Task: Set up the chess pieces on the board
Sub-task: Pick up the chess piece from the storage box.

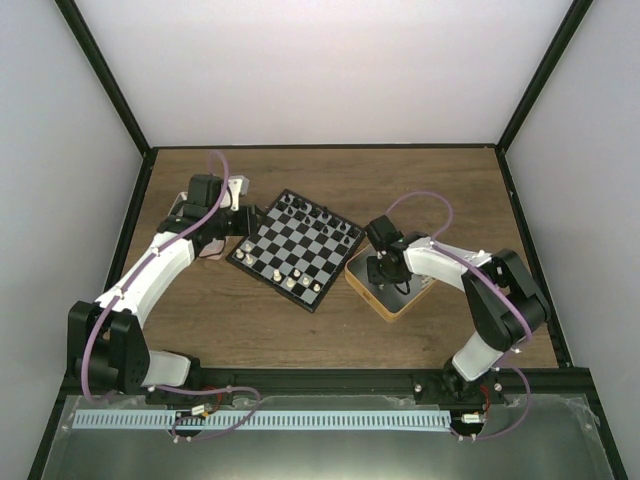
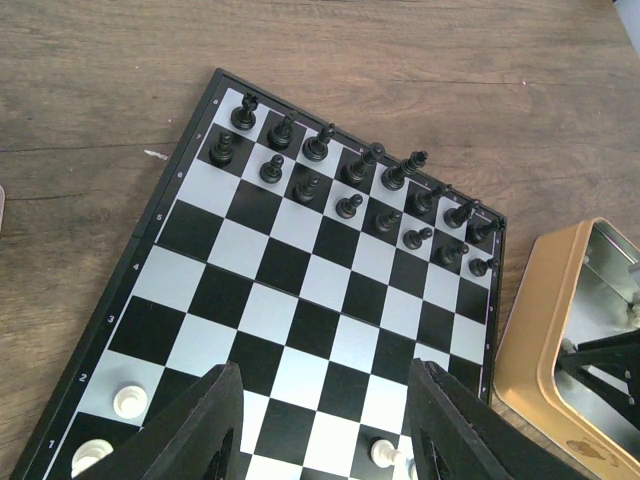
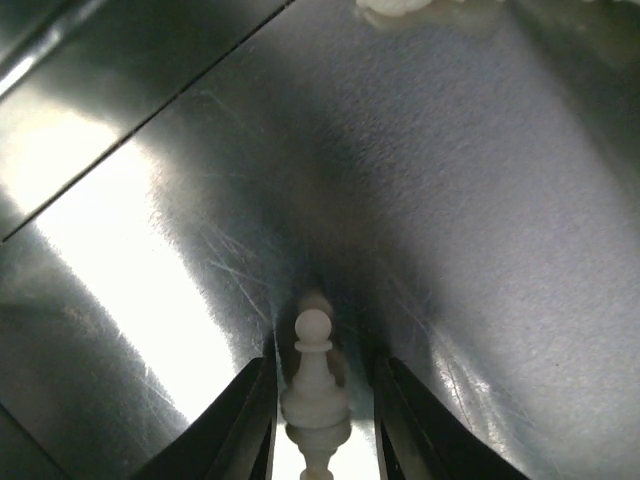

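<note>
**Stage in hand: a piece is being collected from the container for the white side.** Nearest the arm bases, the right gripper [image 3: 322, 368] is being held low inside the tin [image 2: 535, 330]. Its fingers are drawn narrow on either side of a cream-white pawn [image 3: 314, 385], which is lying on its side on the metal floor. Whether the pads are actually pressing it cannot be told. More cream-white chess pieces [image 3: 420, 8] are being kept at the tin's far wall, too blurred to count.

The next move is judged to call for a firm closure and a straight lift clear of the gold rim. A carry to a bare square on the near ranks is then being called for.

Farther off, on the board [image 2: 255, 207], only a few white pieces [image 2: 128, 400] are being shown on the near ranks. The left gripper [image 2: 325, 372] is being held above that edge, moderately open and empty. Farthest, two full rows of black figures [image 2: 348, 207] are being displayed along the opposite edge.
</note>
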### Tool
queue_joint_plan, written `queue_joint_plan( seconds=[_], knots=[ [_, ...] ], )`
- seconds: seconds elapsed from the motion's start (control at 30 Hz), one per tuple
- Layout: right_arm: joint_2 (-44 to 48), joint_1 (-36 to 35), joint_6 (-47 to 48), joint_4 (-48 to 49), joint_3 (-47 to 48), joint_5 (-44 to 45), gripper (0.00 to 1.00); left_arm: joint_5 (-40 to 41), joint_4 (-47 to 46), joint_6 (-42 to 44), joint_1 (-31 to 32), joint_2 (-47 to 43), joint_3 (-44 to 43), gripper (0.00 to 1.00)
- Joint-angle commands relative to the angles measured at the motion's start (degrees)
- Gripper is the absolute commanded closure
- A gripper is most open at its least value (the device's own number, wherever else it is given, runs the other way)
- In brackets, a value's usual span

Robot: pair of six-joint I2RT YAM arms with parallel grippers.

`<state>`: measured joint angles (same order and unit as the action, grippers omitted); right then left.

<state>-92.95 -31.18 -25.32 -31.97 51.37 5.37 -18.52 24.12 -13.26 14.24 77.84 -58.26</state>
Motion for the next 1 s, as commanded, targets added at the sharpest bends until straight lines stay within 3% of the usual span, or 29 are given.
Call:
queue_joint_plan(
  seconds=[0.0, 0.17, 0.5, 0.63, 0.77, 0.97],
  knots=[
    [1.42, -0.92, -0.48, -1.57, -0.47, -0.09, 0.74, -0.79, -0.74, 0.07, -0.07, 0.24, 0.47, 0.53],
    [1.30, -1.25, -1.13, -1.13, -0.31, 0.53, 0.86, -0.84, -0.95, -0.05, -0.05, 0.08, 0.54, 0.53],
    [12.46, -1.21, 0.56, 10.95, -2.52, 4.97, 0.88, -8.27, -5.37, -6.21, 0.92, -0.87, 1.15, 0.50],
    [19.80, -1.31, 6.59, 19.89, -5.38, -4.86, 0.88, -14.93, -11.03, -13.02, 2.65, -1.10, 2.18, 0.47],
    [26.31, -1.58, 8.53, 29.24, -8.22, -15.98, 0.88, -21.58, -18.34, -21.48, 5.20, -0.53, 3.50, 0.37],
    [26.32, -2.93, 11.14, 37.89, -6.99, -29.52, 0.88, -27.35, -31.09, -31.61, 8.33, -1.43, 6.45, 0.20]
  ],
)
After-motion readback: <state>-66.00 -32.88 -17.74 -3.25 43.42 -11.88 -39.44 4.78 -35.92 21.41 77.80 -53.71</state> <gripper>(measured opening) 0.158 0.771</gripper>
